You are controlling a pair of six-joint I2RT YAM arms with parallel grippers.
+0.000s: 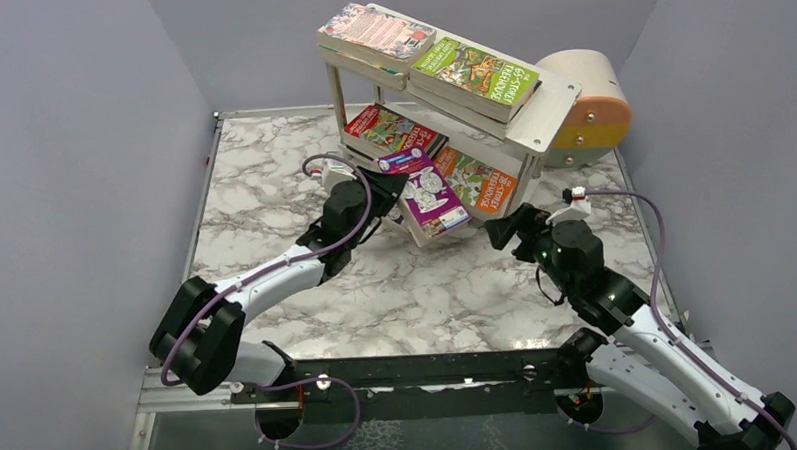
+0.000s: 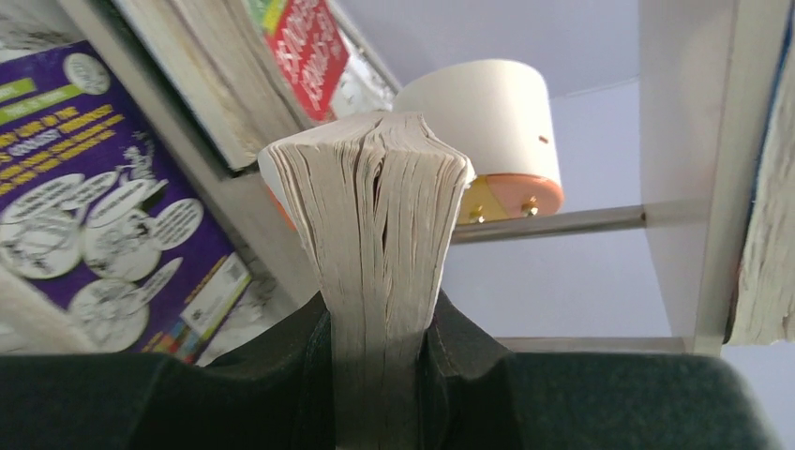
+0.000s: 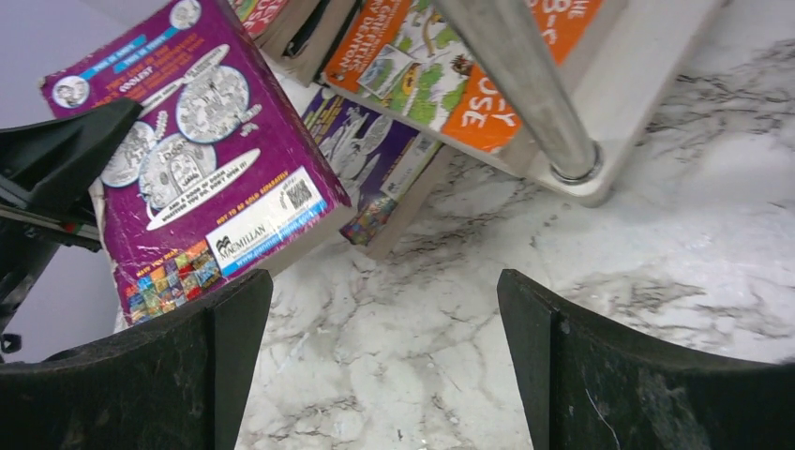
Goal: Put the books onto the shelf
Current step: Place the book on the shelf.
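The purple book point(image 3: 202, 141) bore MACMILLAN on the white barcode panel of its back cover, under a yellow line that seemed to read NOT TO BE SOLD SEPARATELY. The green book point(image 1: 477, 77) carried the title word TREEHOUSE, with a number before it too small to make out, and the orange book point(image 3: 478, 103) showed the large letters USE.

Marble table point(image 1: 274, 219), shelf point(image 1: 546, 115) on it, holding books point(image 1: 474, 77)
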